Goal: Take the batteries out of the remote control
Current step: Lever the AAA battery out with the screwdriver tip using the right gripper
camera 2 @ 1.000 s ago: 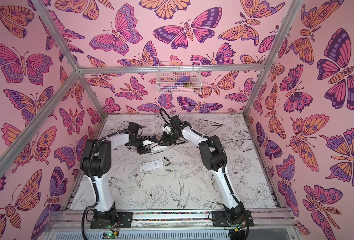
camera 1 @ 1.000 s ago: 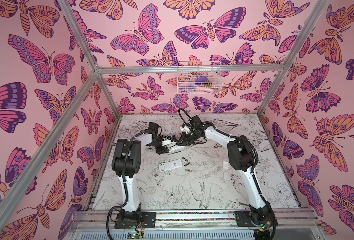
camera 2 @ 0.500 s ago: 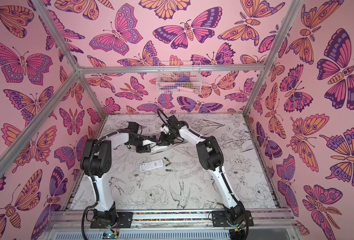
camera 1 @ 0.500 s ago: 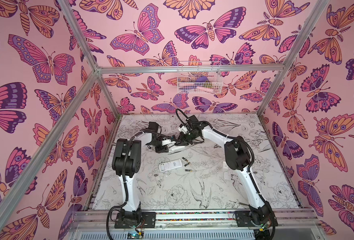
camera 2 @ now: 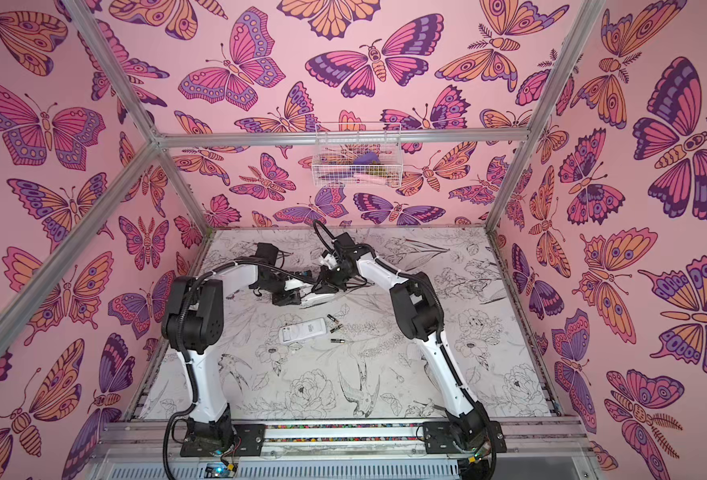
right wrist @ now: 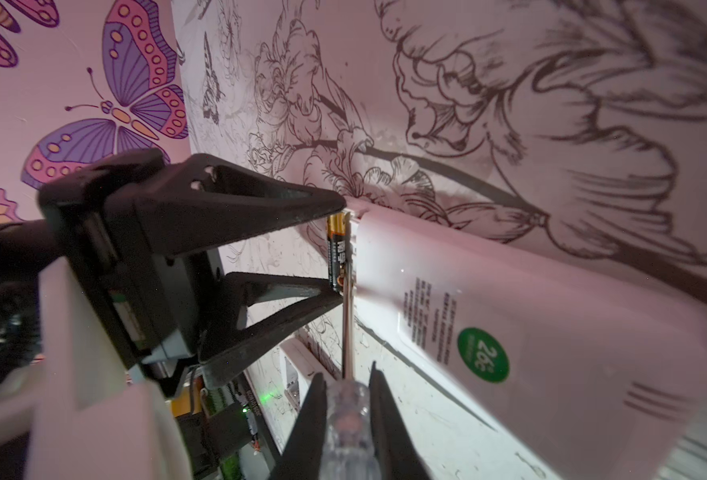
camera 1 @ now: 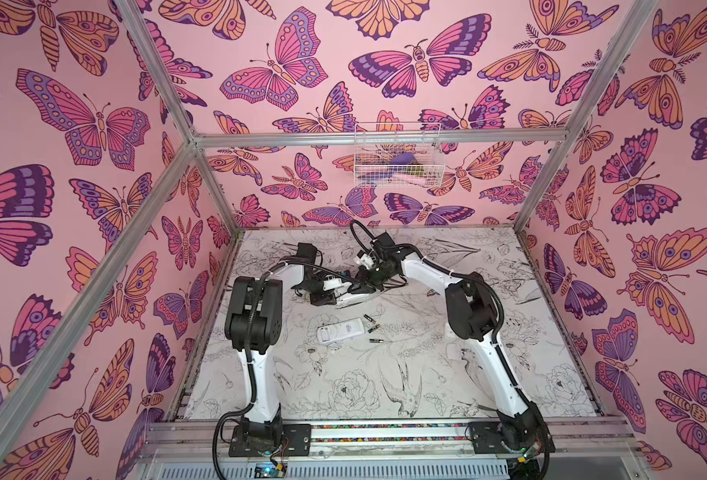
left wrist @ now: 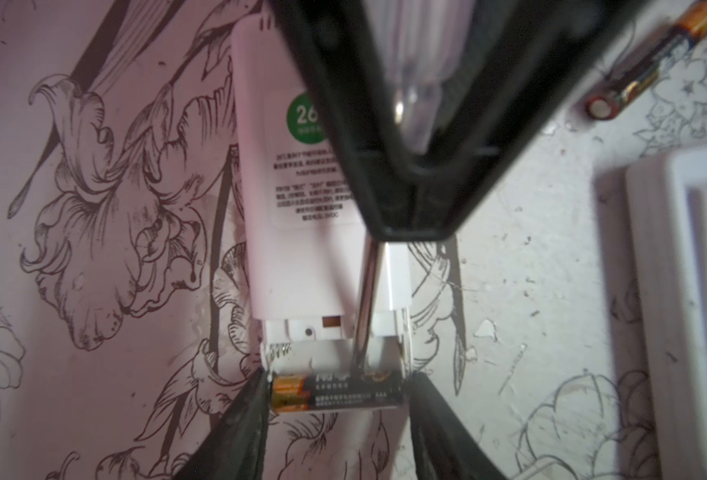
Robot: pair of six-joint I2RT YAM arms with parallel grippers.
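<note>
On the surface [camera 1: 426, 374], my left claw [left wrist: 340, 388] clamps the remote [left wrist: 302, 257]; right claw [right wrist: 345, 376] grips the screwdriver [right wrist: 347, 332], prying a battery [right wrist: 337, 253]; three batteries [camera 1: 371, 329] lie out.

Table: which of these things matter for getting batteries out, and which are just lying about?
On the job: green-stickered remote, battery in its open bay, screwdriver, left gripper, right gripper.
Lying about: second remote, three loose batteries, wall basket.
</note>
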